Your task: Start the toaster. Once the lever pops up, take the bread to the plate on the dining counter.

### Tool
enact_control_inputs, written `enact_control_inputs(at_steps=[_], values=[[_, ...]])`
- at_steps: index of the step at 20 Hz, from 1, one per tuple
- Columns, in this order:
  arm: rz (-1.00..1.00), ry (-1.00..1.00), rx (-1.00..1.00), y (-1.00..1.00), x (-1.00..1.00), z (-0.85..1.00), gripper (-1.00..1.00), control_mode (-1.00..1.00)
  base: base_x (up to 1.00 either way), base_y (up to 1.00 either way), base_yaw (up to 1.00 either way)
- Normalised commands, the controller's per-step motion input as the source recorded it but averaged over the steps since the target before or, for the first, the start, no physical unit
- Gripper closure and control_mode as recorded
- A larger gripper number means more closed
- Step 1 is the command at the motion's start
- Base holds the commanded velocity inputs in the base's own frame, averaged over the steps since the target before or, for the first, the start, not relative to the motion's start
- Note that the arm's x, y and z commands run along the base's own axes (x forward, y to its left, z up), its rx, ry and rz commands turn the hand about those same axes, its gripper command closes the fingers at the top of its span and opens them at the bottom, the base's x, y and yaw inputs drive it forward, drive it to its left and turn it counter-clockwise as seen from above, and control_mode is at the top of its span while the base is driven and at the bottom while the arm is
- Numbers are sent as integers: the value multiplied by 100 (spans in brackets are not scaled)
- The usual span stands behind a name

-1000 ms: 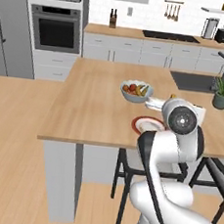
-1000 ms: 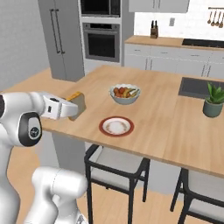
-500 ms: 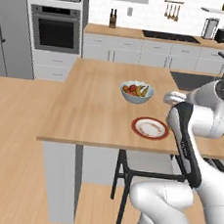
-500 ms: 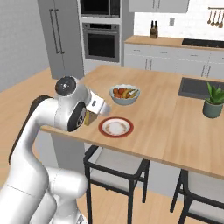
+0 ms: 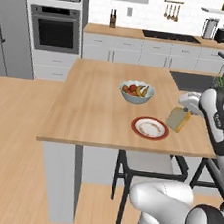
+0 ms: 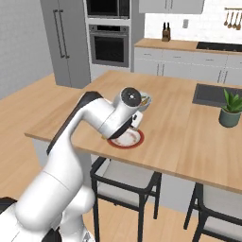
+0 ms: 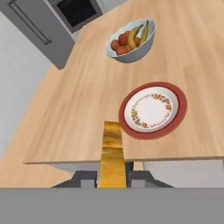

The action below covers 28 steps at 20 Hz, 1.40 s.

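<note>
Across the long wooden counter [image 5: 95,107] sit a fruit bowl [image 5: 136,92] and the red-rimmed plate [image 5: 150,128]. It looks like the carrying step: the pincer [image 5: 188,113] pinches the bread [image 5: 178,119] edge-on, held above the counter just right of the plate. Next it likely needs to shift over the plate, lower, and let go. The arm reaches in from the right, elbow raised, wrist angled downward.
</note>
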Motion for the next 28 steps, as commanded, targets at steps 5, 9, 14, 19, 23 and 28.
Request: enact_control_inputs(at_steps=[5, 9, 14, 19, 23, 28], values=[[0, 3, 0, 3, 47, -40, 100, -100, 0, 0, 0], [0, 0, 8, 0, 61, -46, 100, -100, 0, 0, 0], [0, 0, 5, 1, 45, -59, 100, -100, 0, 0, 0], [0, 0, 0, 0, 30, -64, 100, -100, 0, 0, 0], [0, 0, 0, 5, 27, -30, 100, -100, 0, 0, 0], [0, 2, 2, 1, 6, 13, 100, -100, 0, 0, 0]])
